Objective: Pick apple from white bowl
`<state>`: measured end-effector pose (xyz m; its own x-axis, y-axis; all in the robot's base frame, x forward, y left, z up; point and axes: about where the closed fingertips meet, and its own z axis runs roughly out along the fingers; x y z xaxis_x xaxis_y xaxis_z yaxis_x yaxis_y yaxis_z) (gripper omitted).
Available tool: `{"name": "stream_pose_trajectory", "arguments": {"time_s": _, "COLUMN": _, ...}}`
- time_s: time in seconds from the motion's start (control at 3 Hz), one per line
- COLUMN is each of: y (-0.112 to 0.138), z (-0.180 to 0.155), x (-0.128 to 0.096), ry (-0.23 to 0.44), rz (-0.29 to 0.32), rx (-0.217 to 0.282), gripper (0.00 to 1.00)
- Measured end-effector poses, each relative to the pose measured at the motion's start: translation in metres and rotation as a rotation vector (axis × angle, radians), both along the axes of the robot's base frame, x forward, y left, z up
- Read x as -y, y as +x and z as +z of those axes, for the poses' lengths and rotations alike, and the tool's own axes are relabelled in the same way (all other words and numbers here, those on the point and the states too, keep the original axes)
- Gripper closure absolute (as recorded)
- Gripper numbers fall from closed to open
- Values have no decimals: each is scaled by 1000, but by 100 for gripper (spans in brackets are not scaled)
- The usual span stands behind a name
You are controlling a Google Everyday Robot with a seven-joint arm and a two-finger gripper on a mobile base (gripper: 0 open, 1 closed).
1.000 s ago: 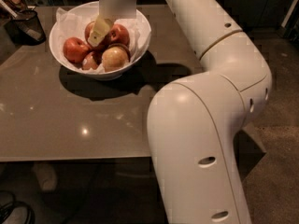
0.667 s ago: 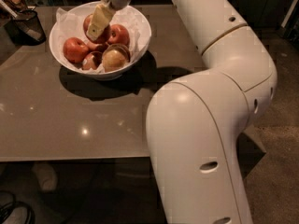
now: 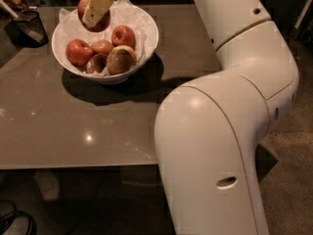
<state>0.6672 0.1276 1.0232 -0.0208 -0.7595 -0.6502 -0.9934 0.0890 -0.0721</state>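
Observation:
The white bowl (image 3: 146,38), lined with crumpled white paper, stands on the table at the upper left. My gripper (image 3: 95,11) is above the bowl's far-left side, shut on a dark red apple (image 3: 84,9) that hangs clear of the other fruit. Its pale finger (image 3: 99,3) crosses the front of the apple. No sticker shows on the apple. Several apples remain in the bowl: red ones (image 3: 79,51) (image 3: 123,35) and a yellowish-green one (image 3: 121,60).
A black mesh cup (image 3: 30,28) stands at the table's far left edge. The grey-brown table (image 3: 98,126) runs to a front edge low in view. My large white arm (image 3: 230,106) fills the right side.
The gripper has risen out of the bowl with the dark red apple in it. The view has not shifted, and the bowl sits in the same place.

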Motion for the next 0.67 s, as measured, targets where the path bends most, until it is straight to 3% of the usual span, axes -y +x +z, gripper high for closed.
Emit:
{"name": "stream_pose_trajectory", "arguments": {"time_s": 0.33, "y": -15, "z": 19, "x": -2, "ry": 44, "rz": 55, "rx": 14, "gripper": 100}}
{"name": "stream_pose_trajectory", "arguments": {"time_s": 0.67, "y": -11, "z": 18, "x": -8, "ry": 58, "rz": 51, "rx": 20, "gripper": 100}}
